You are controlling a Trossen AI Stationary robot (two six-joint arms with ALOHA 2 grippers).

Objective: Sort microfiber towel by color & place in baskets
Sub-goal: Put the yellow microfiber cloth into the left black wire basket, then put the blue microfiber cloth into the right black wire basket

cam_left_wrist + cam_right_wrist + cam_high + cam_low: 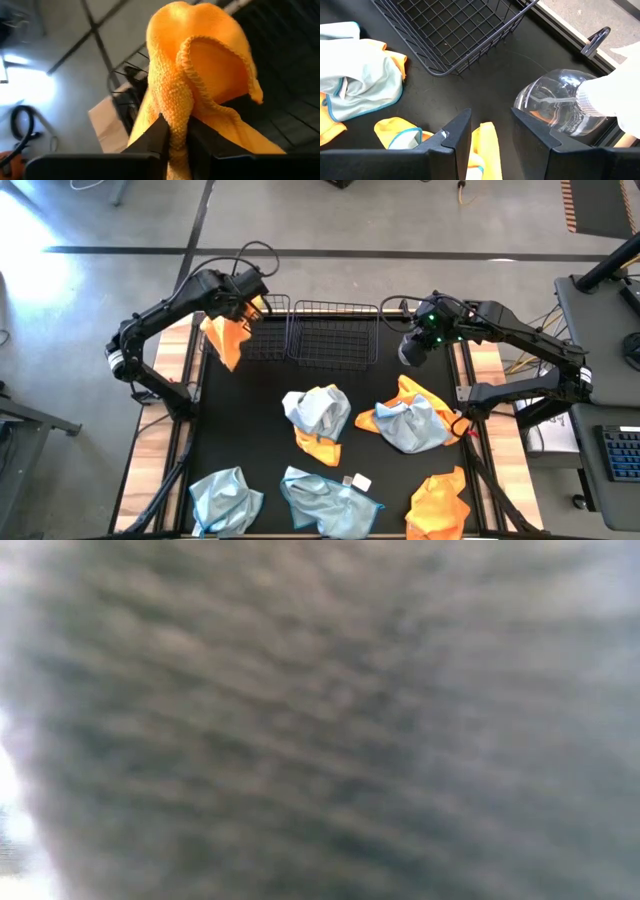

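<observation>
- Your left gripper (pixel 175 132) is pinching an orange towel (pixel 224 340) between its fingers; the cloth is hanging from it, bunched, over the left basket (pixel 262 330).
- Up close, that towel is showing a nubby weave and a stitched hem, folding over above the fingers.
- Your right gripper (pixel 491 122) is hovering with its fingers apart and nothing between them, just beside the right basket (pixel 333 332), which is sitting empty.
- A clear spray bottle (pixel 560 107) is standing right next to that gripper.
- Below the right gripper, orange and blue-grey towels are lying crumpled together in a heap (pixel 410 418); another mixed heap (pixel 318 417) is sitting beside it.
- Farther from both grippers, two blue-grey towels (pixel 225 498) and one orange towel (pixel 440 502) are lying along the table's (pixel 265 430) near edge.
- A small white tag (pixel 359 481) is lying there; you cannot read any writing on it.
- The low view is showing only blur.
</observation>
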